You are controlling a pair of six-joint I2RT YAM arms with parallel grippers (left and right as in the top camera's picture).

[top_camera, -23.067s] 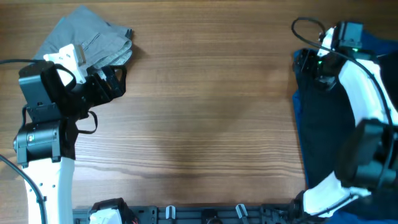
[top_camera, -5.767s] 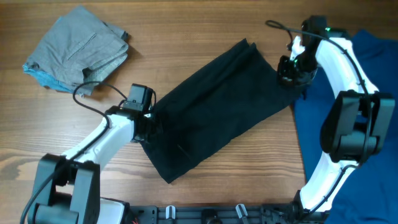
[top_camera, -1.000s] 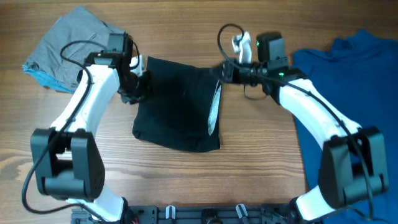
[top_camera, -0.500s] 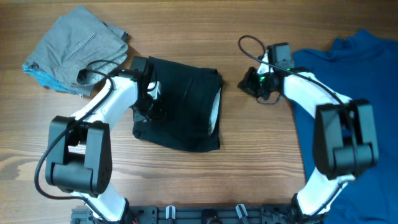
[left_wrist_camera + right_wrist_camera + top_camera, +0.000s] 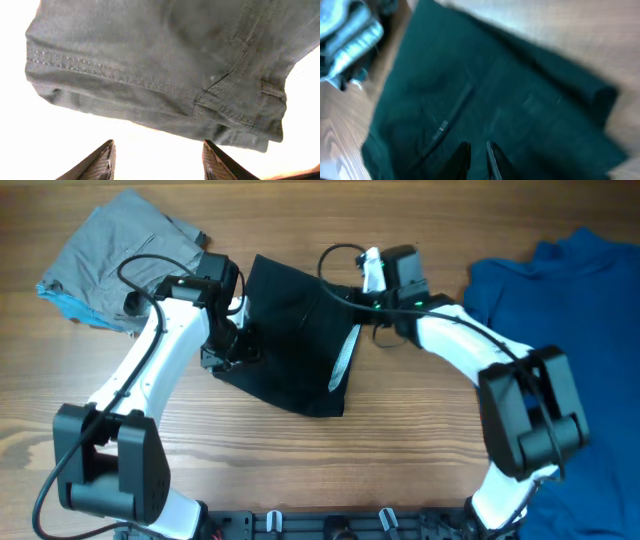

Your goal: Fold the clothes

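The black shorts (image 5: 290, 320) lie folded into a rough square in the middle of the surface (image 5: 400, 450), between my two arms, turned a little so one corner points toward the lower right. A whitish band (image 5: 343, 362) shows along their right edge. The grey garment (image 5: 125, 245) sits bunched at the far left corner, apart from the shorts. The blue garment (image 5: 560, 280) is spread along the right side, also well apart from them

My left hand (image 5: 226, 348) is at the left edge of the shorts, pointing down at the cloth near the lower left corner. Through the left wrist camera both fingers (image 5: 97, 162) stand wide apart with nothing between them. The dark fabric hangs in front of them, a stitched hem (image 5: 75, 65) running across it and a seam meeting it further right. The background there is washed out to white, so I cannot say whether the tips touch the surface

My right hand (image 5: 352, 292) reaches in from the right over the upper right part of the shorts, just above the band. Its wrist view is blurred: the two fingers (image 5: 460, 160) sit narrow, close together with only a slim gap, right over the black cloth. I cannot tell whether they pinch any fabric or merely rest above it. In the overhead view this hand overlaps the shorts' top edge
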